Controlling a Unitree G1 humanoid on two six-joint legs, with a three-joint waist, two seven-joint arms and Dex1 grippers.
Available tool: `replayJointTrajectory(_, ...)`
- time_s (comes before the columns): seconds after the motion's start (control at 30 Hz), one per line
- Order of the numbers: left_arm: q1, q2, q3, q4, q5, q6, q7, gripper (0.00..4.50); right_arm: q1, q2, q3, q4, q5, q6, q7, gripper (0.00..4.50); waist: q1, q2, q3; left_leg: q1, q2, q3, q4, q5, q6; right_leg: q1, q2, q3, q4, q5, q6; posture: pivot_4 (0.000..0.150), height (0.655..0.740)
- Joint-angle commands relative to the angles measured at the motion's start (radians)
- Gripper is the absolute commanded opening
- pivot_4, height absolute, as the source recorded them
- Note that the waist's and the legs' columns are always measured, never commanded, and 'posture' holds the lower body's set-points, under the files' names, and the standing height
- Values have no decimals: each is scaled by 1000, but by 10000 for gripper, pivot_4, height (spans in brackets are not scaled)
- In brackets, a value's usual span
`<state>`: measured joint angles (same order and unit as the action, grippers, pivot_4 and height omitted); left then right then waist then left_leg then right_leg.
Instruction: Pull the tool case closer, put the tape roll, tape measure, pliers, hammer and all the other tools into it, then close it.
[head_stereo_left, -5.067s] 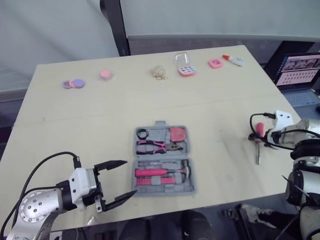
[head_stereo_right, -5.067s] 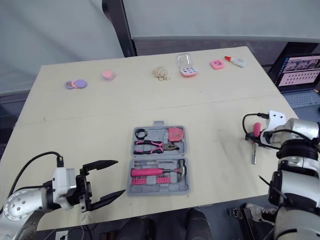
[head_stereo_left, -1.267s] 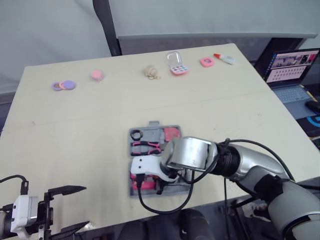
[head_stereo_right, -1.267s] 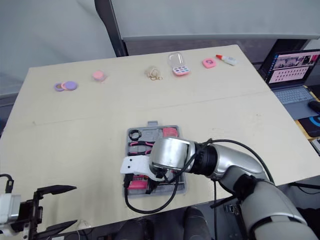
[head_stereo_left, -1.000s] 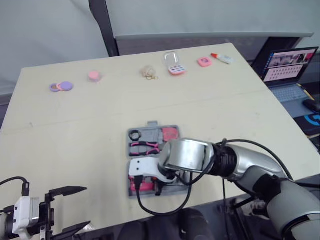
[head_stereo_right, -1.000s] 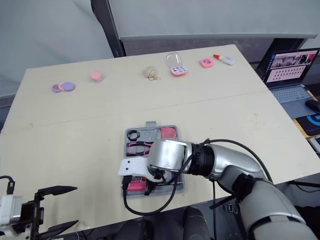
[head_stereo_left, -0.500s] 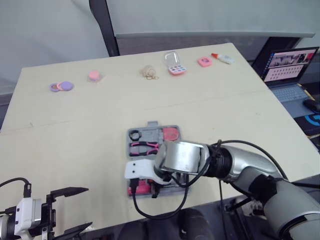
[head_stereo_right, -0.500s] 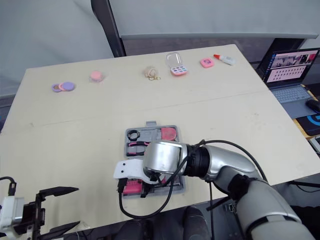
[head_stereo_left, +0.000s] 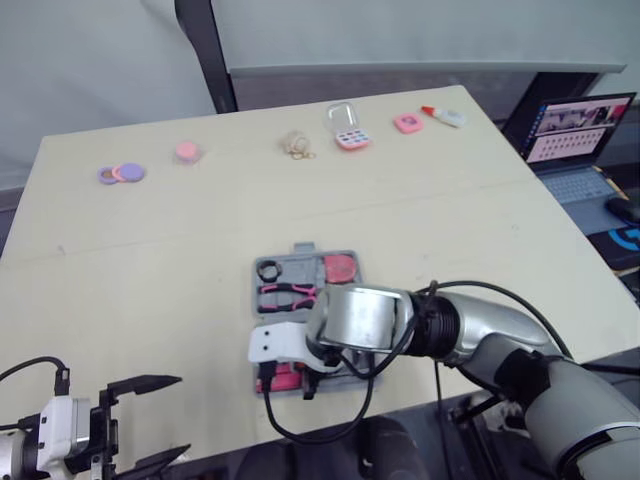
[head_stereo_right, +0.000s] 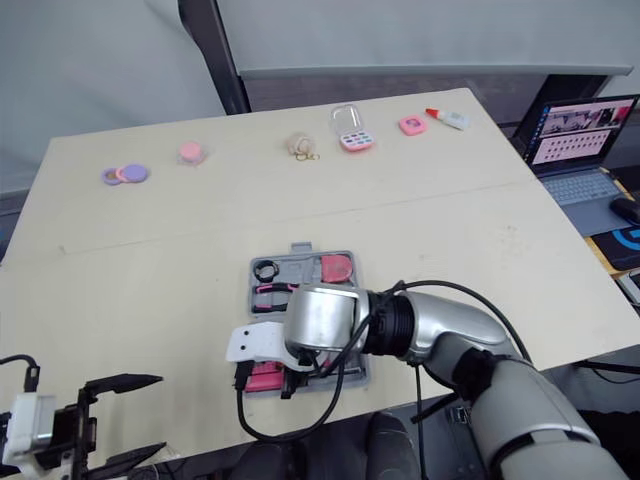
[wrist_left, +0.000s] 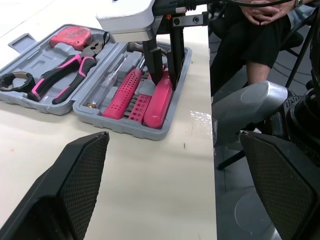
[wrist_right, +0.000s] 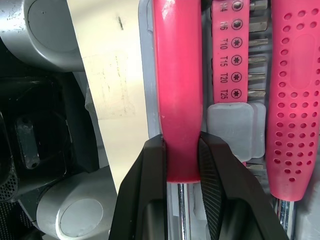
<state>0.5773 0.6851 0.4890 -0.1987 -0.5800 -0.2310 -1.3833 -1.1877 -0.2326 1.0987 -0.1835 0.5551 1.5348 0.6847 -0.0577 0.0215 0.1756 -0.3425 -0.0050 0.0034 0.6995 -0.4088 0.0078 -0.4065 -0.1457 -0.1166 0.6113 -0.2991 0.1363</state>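
Right arm (head_stereo_left: 470, 325) blocks the tool case's (head_stereo_left: 303, 250) near half; open table (head_stereo_left: 150, 280) flanks it.

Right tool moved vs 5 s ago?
Yes. The right tool went leftward from the right edge of the table to the near half of the tool case, now shut on the pink screwdriver.

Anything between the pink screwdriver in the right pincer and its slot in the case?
Nothing visible. The right pincer is shut on the pink screwdriver, whose handle lies along the tool case edge slot, beside the bit strip. The slot floor under the handle is hidden.
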Motion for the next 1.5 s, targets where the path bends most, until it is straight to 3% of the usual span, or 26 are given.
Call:
replayJointTrajectory(0.03, 21, -5, 0, -29, 10, -14, 9, 45000, -25, 22, 9, 1, -3, 9, 12, 3560, 0, 0, 0, 0, 0, 0, 0, 0, 0, 0, 0, 0, 0, 0, 0, 1500, 7400)
replayJointTrajectory(0.4, 21, -10, -20, -29, 17, -27, 20, 45000, -34, 43, 10, 17, -7, 13, 10, 3560, 0, 0, 0, 0, 0, 1, 0, 0, 0, -1, 0, 0, 1, 0, 0, 1500, 7400)
replayJointTrajectory(0.63, 11, -5, -27, -20, 18, -25, 19, 45000, -68, 22, -42, 4, 23, 19, 47, 37786, 0, 0, 0, 0, 0, 1, 0, 0, 0, -1, 0, 0, 1, 0, 0, 1500, 7400)
replayJointTrajectory(0.9, -22, 6, -41, -6, 13, -12, 14, 45000, -109, -10, -149, -10, 73, 32, 96, 37786, 1, -1, -1, 0, 0, 1, 0, 0, 0, -1, -1, 0, 1, 0, 0, 1500, 7400)
replayJointTrajectory(1.07, -28, 11, -39, -15, -6, 19, 17, 45000, -18, -82, -233, -45, 72, -55, 110, 37786, 3, -3, -2, -1, 0, 1, 0, 0, 0, -1, -1, -1, 1, 0, 0, 1500, 7400)
replayJointTrajectory(1.17, -25, 17, -29, -22, -16, 40, 15, 45000, 87, -144, -297, -79, 48, -173, 112, 29217, 4, -6, -4, -1, -1, 1, 0, 0, 0, -1, -1, -1, 1, 0, 0, 1500, 7400)
replayJointTrajectory(1.33, -33, 19, -21, -29, -16, 58, 23, 45000, 295, -209, -403, -157, 7, -424, 126, 3159, 4, -7, -4, 0, 0, 3, 0, 0, 0, -1, -2, -2, 0, 0, 0, 1500, 7400)
replayJointTrajectory(1.37, -36, 19, -21, -32, -17, 62, 26, 45000, 334, -229, -407, -176, -10, -480, 139, 163, 4, -7, -4, 0, 0, 4, 0, 0, 0, -1, -2, -3, 0, 0, 0, 1500, 7400)
replayJointTrajectory(1.5, -47, 27, -14, -37, -21, 73, 29, 45000, 486, -247, -469, -212, -31, -654, 169, 163, 6, -7, -4, 0, 0, 4, 0, 0, 0, -1, -2, -3, -1, 0, 0, 1500, 7400)
